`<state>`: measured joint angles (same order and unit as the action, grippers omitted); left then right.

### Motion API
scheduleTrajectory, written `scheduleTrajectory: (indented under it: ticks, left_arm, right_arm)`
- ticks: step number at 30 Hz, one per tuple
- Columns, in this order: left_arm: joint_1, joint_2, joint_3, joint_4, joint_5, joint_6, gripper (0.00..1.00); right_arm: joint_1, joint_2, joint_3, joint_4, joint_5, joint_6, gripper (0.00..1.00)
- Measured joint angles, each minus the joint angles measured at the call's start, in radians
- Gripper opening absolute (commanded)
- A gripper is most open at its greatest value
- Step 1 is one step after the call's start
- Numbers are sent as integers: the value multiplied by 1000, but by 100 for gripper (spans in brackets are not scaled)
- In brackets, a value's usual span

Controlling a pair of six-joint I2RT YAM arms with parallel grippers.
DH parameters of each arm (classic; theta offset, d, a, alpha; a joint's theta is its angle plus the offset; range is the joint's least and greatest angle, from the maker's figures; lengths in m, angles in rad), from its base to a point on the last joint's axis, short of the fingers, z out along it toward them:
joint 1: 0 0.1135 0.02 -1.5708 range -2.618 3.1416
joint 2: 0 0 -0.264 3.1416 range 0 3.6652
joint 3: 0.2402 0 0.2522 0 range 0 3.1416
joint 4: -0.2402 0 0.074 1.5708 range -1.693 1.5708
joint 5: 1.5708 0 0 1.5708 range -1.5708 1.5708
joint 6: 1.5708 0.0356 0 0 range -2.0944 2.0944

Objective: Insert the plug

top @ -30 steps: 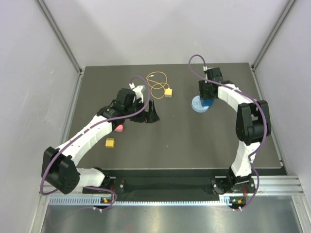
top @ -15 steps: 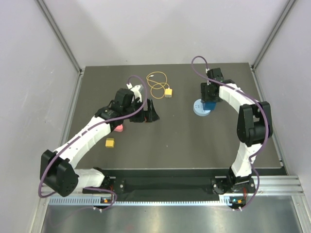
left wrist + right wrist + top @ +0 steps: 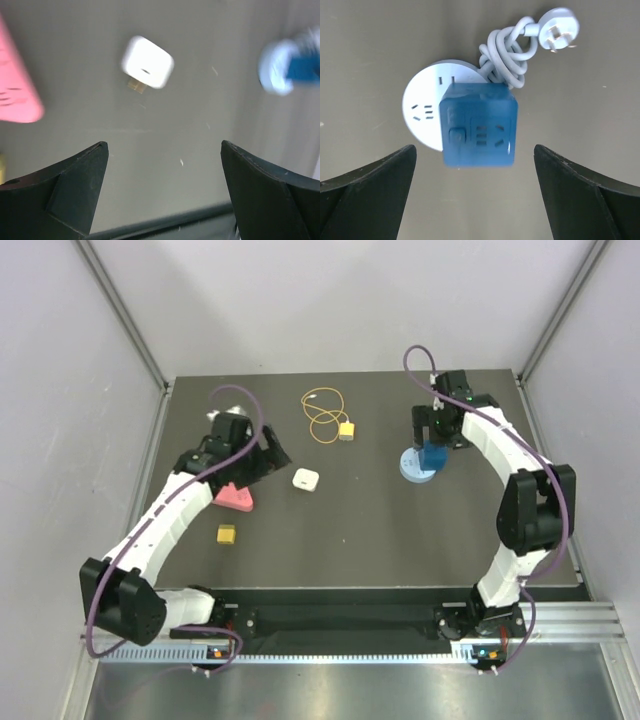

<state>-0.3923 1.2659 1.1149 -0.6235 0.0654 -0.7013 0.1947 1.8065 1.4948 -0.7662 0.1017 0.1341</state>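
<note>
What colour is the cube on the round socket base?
Blue cube, white base; clearest in the right wrist view.

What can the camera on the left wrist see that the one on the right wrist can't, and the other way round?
Only the left wrist view shows a small white adapter and the edge of a pink object. Only the right wrist view shows a coiled grey cord ending in a mains plug. Both show the blue socket cube on its white round base, blurred in the left view, the dark table, and their own open fingers: the left gripper and the right gripper. The yellow plug appears in neither.
</note>
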Motion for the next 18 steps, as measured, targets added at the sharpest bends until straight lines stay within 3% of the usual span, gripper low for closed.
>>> scheduleTrajectory:
  ticks: [5, 12, 16, 18]
  left_arm:
    - [180, -2, 3, -85, -126, -127, 98]
    - [409, -11, -25, -93, -232, -191, 98]
    - [474, 38, -42, -45, -248, -159, 98]
    - [478, 76, -43, -30, -249, -149, 90]
  right_arm:
    - [47, -113, -1, -4, 3, 0, 100]
    - [282, -249, -89, 76, -27, 0, 100]
    - [375, -275, -172, 119, -69, 0, 100]
    - [393, -275, -200, 139, -77, 0, 100]
